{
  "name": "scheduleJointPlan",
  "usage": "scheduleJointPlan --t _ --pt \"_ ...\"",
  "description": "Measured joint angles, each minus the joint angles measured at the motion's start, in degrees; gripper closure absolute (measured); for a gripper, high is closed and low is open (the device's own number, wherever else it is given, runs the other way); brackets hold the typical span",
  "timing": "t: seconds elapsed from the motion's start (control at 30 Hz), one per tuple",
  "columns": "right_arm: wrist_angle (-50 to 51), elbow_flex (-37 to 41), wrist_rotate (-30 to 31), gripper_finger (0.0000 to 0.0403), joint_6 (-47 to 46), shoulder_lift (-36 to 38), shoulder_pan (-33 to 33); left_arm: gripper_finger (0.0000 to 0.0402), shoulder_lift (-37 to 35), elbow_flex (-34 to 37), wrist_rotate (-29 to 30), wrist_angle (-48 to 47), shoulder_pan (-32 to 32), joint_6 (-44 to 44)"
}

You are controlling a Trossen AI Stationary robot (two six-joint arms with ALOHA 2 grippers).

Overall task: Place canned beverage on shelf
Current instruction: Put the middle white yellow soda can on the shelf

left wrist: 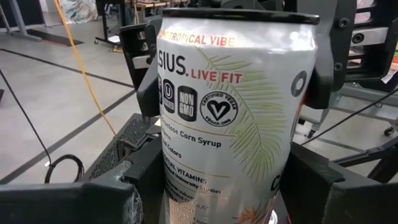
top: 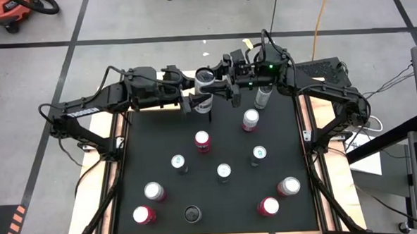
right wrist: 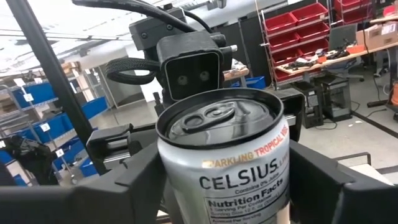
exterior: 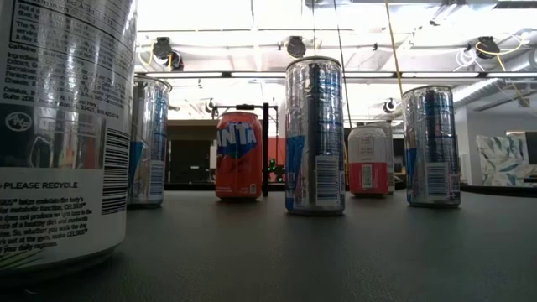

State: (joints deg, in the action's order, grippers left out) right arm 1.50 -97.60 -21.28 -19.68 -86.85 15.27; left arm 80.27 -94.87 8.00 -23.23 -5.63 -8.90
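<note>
A silver Celsius can point(top: 204, 89) hangs upright in the air over the far middle of the black mat point(top: 219, 194). Both grippers are shut on it. My left gripper point(top: 198, 103) reaches in from the table's left at the can's lower part point(left wrist: 227, 199). My right gripper point(top: 222, 82) reaches in from the right at its upper part point(right wrist: 227, 180). The can's top with its pull tab point(right wrist: 217, 118) shows in the right wrist view. Shelves show in the background of the right wrist view. My left gripper pinches the lower part of the can's wall point(left wrist: 186, 202) between its two fingers, one on each side. The fingers come in about level from the table's left. The can stands upright, lifted clear of the mat. My right gripper has the can's upper wall just below the rim point(right wrist: 171, 165) between its two fingers point(left wrist: 144, 81), one on each side. They come in about level from the table's right, above my left gripper's fingers.
Several other cans stand upright on the mat: a red one point(top: 202, 140), silver ones point(top: 224, 172) point(top: 251, 119) point(top: 262, 97), more along the near edge point(top: 144, 215) point(top: 269, 206). In the low view one can point(exterior: 63, 134) looms close at the left.
</note>
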Motion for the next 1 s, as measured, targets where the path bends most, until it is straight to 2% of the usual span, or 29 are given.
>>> scheduleJointPlan --t 0.27,0.5,0.6,1.0 --pt "-0.15 0.00 0.00 0.0165 0.46 -0.01 0.02 0.0156 0.00 0.00 1.62 -0.01 0.06 -1.96" --pt "-0.03 0.00 0.07 0.0166 0.68 -0.04 0.02 0.0089 -0.02 -0.12 0.11 1.63 0.00 -4.13" --pt "-0.17 0.02 0.17 0.0166 1.02 -0.13 0.02 0.0074 -0.15 -0.17 -0.05 2.73 -0.25 -3.91" --pt "-0.83 -0.02 -0.41 0.0165 0.76 0.00 0.02 0.0078 -0.44 -0.15 -12.82 3.35 -5.27 -4.27"
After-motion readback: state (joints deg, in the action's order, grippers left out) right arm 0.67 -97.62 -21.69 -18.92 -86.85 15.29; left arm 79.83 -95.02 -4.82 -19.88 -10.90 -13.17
